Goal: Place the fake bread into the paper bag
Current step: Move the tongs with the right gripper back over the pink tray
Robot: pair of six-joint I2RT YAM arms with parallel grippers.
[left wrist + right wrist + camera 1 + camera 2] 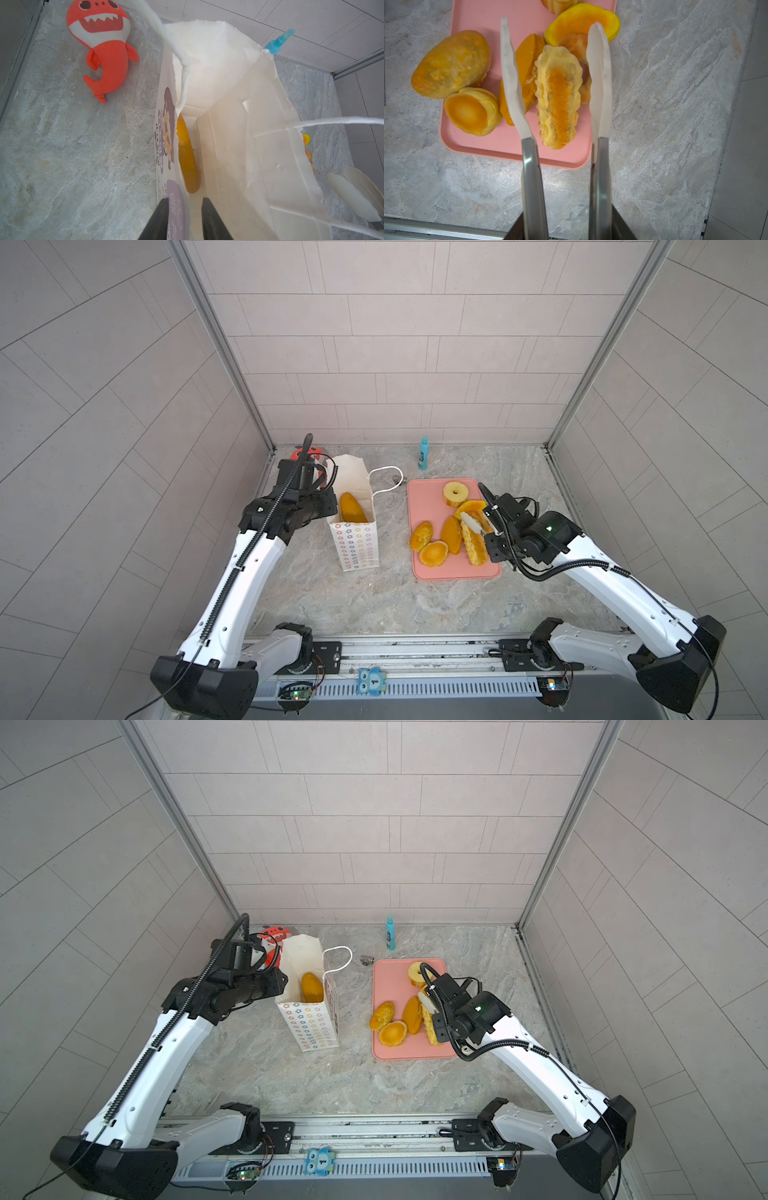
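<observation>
The white paper bag stands open with a long orange loaf inside. My left gripper is open, its black fingers on either side of the bag's printed wall. More fake bread lies on the pink tray: a pale ring, buns and a braided piece. My right gripper is shut on steel tongs. Their white tips stand apart on either side of the braided piece.
A red plush shark lies behind the bag near the left wall. A blue spray bottle stands at the back wall. A small metal object lies between bag and tray. One cord handle droops toward the tray.
</observation>
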